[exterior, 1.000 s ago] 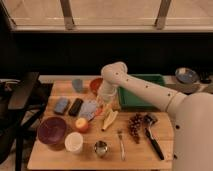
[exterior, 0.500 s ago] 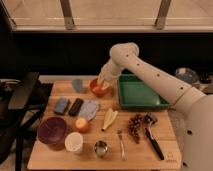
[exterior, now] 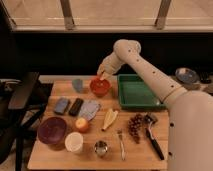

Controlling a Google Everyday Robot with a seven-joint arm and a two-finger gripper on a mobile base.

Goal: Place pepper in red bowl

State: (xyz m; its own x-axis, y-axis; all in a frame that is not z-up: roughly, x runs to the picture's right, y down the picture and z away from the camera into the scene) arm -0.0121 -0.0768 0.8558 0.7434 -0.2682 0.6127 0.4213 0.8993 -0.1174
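The red bowl (exterior: 100,88) stands on the wooden table (exterior: 135,145), just left of the green tray. My gripper (exterior: 103,75) hangs just above the bowl's far rim, its arm reaching in from the right. A small orange-red sliver at the gripper's tip (exterior: 104,77) may be the pepper. I cannot tell whether it is held or lies in the bowl. No pepper shows anywhere else on the table.
A green tray (exterior: 137,92) is right of the bowl. In front are a grey cloth (exterior: 89,109), pale yellow pieces (exterior: 109,118), a round orange fruit (exterior: 82,124), a maroon bowl (exterior: 52,130), a white cup (exterior: 74,142), grapes (exterior: 135,126) and a brush (exterior: 152,135).
The gripper rose from above the grey cloth, moved back to the red bowl, and now sits slightly higher over its far rim.
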